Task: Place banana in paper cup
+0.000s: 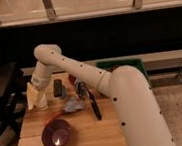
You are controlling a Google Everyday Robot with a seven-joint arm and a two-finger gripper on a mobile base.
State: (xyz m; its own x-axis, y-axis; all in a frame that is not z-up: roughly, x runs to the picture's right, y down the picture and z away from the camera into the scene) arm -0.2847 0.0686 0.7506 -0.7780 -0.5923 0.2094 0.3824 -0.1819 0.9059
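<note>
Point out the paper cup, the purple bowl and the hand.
paper cup (39, 100): camera view, on its pale side wall.
purple bowl (56, 134): camera view, on its inner wall.
hand (36, 89): camera view, at the arm's end, right above the paper cup.

Off-white claw (36, 92) over off-white paper cup (39, 99); purple bowl (57, 135) (glossy inside), black-handled knife (95, 108).

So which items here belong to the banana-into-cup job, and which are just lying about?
Part of the job:
- banana, pale strips at the table's left edge
- paper cup, right beside the banana
- gripper, just above both

Lying about:
- purple bowl, near front
- black-handled knife
- dark block
- crumpled grey item
- green bin, behind the arm
</note>
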